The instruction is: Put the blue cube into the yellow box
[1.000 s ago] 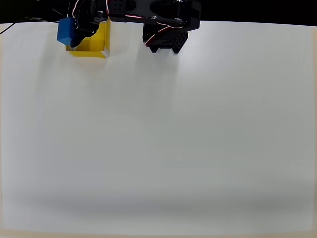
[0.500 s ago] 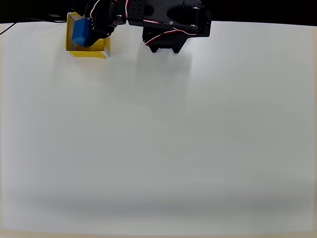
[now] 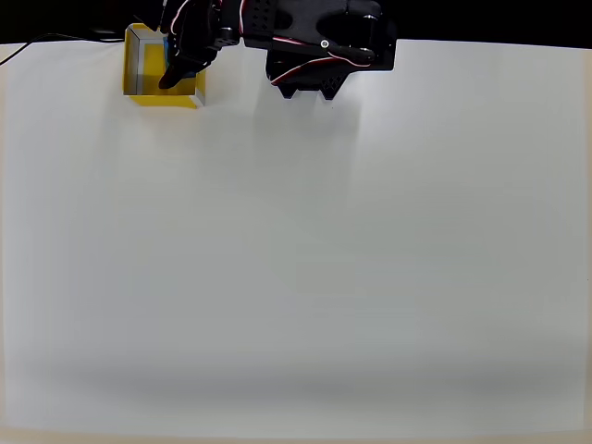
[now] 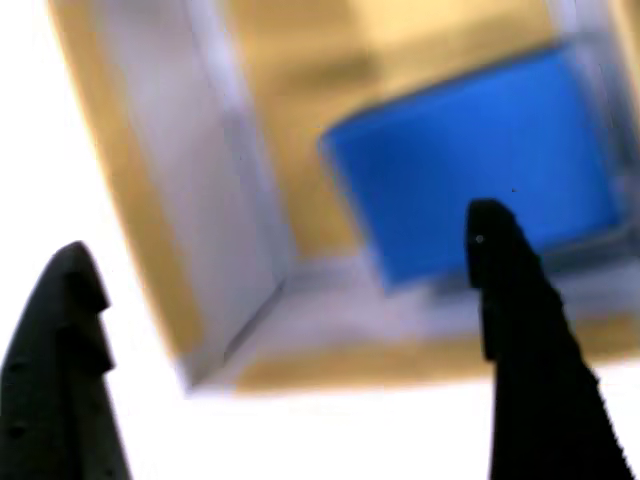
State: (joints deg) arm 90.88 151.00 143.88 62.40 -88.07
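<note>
The yellow box stands at the table's far left corner in the overhead view. In the wrist view the blue cube lies inside the yellow box, against its right wall. My gripper hangs over the box's right half and hides most of the cube from above. My gripper is open. Its two black fingertips are wide apart with nothing between them, and the cube sits below them, free of both.
The black arm base stands at the table's far edge, just right of the box. The white table stretches out in front of both.
One second ago the cube was held left of the box, then over it. Now the gripper has opened and the cube has dropped into the box.
</note>
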